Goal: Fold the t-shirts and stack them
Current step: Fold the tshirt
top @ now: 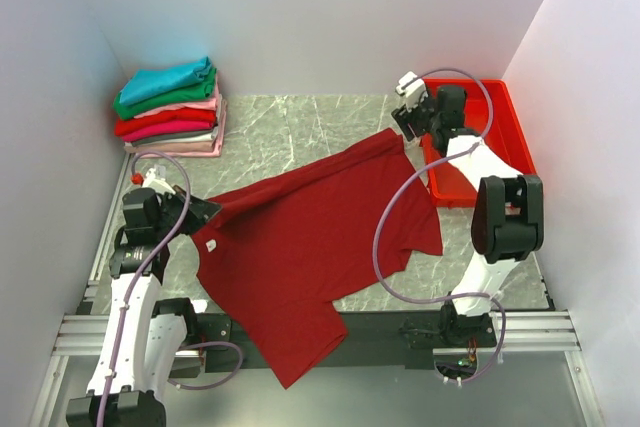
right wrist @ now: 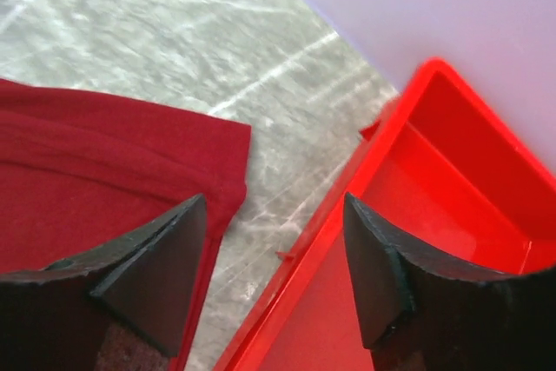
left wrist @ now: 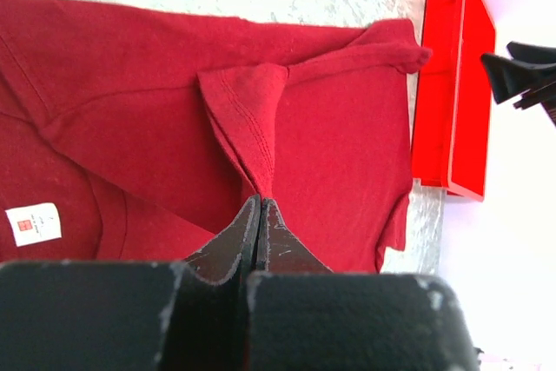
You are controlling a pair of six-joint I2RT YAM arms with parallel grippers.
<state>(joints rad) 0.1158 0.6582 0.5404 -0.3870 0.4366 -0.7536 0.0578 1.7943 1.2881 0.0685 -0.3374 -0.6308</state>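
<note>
Dark red t-shirt (top: pixel 300 237) is pinched at a fold by L fingers (left wrist: pixel 236 236), closed tight. R fingers (right wrist: pixel 165 254) are spread wide, empty, betw. shirt edge & red tray (right wrist: pixel 460 171).

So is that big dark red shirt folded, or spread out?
Spread out, unfolded: the dark red shirt lies open across the table.

walls (top: pixel 320 17): plain white | tabletop (top: pixel 290 132): grey marble pattern | light: even
</note>
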